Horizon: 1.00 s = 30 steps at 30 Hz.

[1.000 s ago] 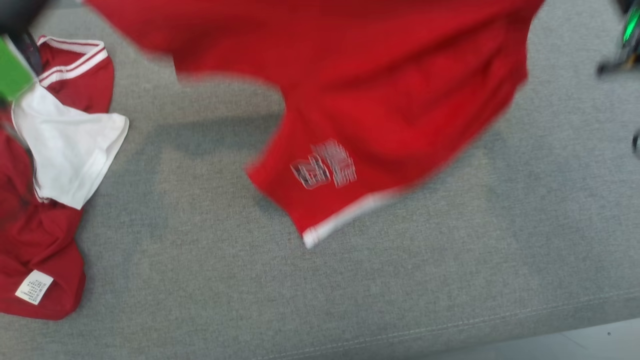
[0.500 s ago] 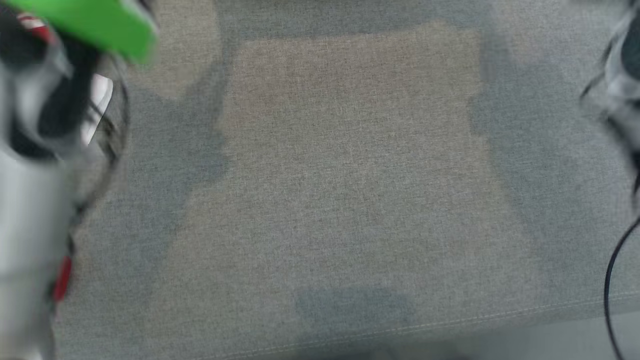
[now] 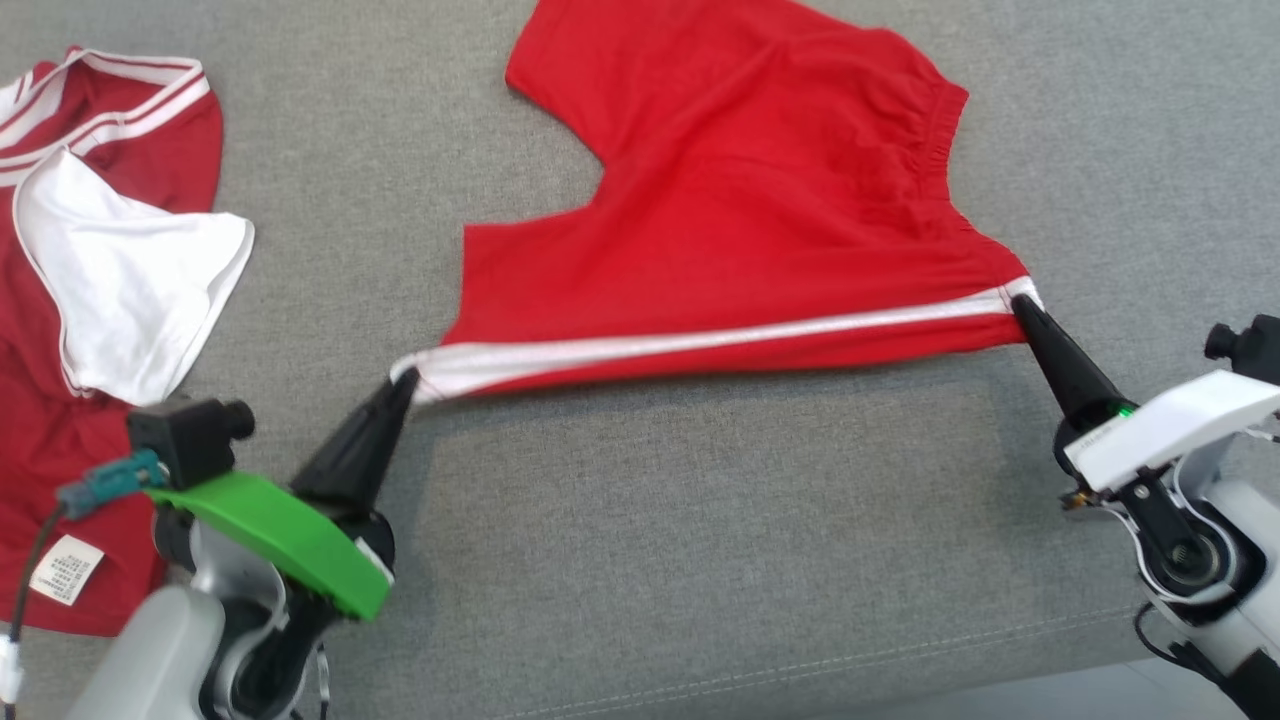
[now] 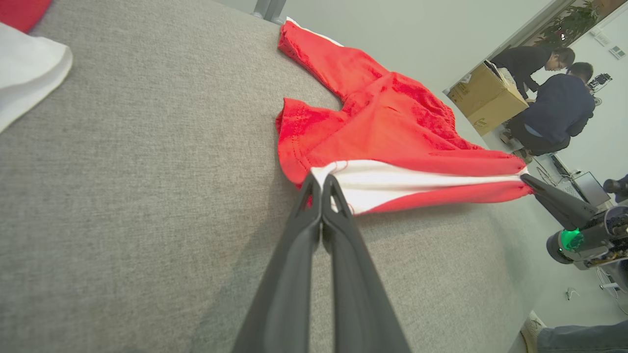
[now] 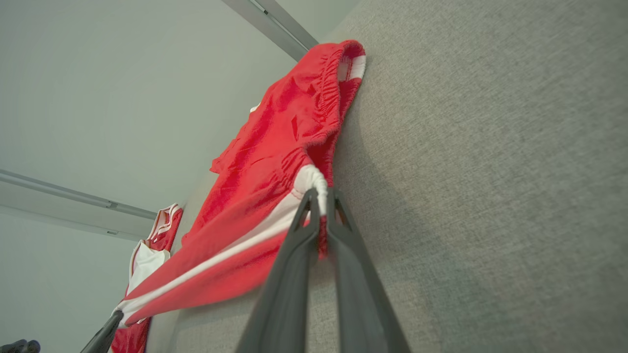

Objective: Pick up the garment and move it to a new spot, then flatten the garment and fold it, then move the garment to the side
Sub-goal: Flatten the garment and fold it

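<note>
Grey fabric surface (image 3: 700, 560), pale wall (image 4: 392, 29) behind, left claw (image 3: 400, 385) and right claw (image 3: 1022, 308) each pinching red shorts (image 3: 760, 200)

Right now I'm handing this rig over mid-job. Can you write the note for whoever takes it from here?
Grippers: the left gripper is shut on the hem corner of the red fabric shorts with a white side stripe. The right gripper is shut on the waistband corner of the same striped edge.
Things: the shorts are stretched between the grippers, striped edge slightly raised, the rest lying on the grey fabric surface. A crumpled red and white jersey lies on the robot's left.
Done: shorts gripped and spread out.
Left: lay them flat, fold them, move them aside.
</note>
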{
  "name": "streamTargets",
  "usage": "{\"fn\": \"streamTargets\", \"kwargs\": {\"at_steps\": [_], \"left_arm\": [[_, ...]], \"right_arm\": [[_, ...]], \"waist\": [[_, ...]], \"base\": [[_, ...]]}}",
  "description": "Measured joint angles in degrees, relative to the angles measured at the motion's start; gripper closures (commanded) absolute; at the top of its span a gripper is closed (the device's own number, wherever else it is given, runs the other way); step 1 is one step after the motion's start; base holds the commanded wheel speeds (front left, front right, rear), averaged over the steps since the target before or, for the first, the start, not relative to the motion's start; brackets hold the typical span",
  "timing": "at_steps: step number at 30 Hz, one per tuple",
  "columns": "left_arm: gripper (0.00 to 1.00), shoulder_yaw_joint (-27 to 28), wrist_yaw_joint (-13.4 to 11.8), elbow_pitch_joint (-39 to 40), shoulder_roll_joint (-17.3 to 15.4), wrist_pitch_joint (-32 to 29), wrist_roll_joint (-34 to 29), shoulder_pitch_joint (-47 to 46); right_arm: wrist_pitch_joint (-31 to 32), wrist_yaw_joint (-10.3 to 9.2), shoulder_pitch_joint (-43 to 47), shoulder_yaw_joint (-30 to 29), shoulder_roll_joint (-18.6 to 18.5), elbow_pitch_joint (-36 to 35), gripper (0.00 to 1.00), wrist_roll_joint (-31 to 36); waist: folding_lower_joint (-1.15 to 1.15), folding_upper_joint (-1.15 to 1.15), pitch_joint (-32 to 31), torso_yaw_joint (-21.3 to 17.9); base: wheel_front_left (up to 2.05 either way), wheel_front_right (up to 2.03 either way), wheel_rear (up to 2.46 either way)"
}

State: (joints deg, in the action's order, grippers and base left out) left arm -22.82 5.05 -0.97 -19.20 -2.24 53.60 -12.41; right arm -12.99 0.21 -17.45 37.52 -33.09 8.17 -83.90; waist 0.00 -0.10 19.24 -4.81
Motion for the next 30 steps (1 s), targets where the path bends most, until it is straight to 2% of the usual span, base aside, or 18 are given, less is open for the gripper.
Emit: {"fn": "streamTargets", "kwargs": {"at_steps": [4,5,9,14,20,30], "left_arm": [[1.0,-4.1,0.9,1.1,-3.1,-5.3,2.2,4.3],[1.0,-4.1,0.9,1.1,-3.1,-5.3,2.2,4.3],[1.0,-4.7,1.0,4.4,-6.1,-8.8,4.3,7.7],[1.0,-4.6,1.0,10.6,-9.1,-13.3,9.9,11.7],[1.0,1.8,0.9,17.1,-13.8,-12.5,10.2,13.0],[1.0,1.5,0.4,26.0,-19.6,-24.1,12.9,0.1]], "right_arm": [[2.3,1.29,3.7,0.9,-4.2,-0.4,1.0,-0.5],[2.3,1.29,3.7,0.9,-4.2,-0.4,1.0,-0.5],[5.5,1.83,9.3,2.3,-8.2,-1.3,1.0,-1.9],[9.3,3.44,16.0,2.9,-11.9,-5.1,1.0,-8.2],[10.5,5.34,17.4,2.1,-11.4,-11.7,1.0,-12.0],[10.2,6.12,11.5,-3.1,-10.0,-19.0,1.0,-15.4]], "waist": [[0.0,0.0,-1.8,-0.1],[0.0,0.0,-1.8,-0.1],[0.0,0.0,-3.3,0.4],[0.0,0.0,-4.0,1.9],[0.0,0.0,-2.7,1.9],[0.0,0.0,0.7,-1.1]], "base": [[0.0,0.0,0.0],[0.0,0.0,0.0],[0.0,0.0,0.0],[0.0,0.0,0.0],[0.0,0.0,0.0],[0.0,0.0,0.0]]}}
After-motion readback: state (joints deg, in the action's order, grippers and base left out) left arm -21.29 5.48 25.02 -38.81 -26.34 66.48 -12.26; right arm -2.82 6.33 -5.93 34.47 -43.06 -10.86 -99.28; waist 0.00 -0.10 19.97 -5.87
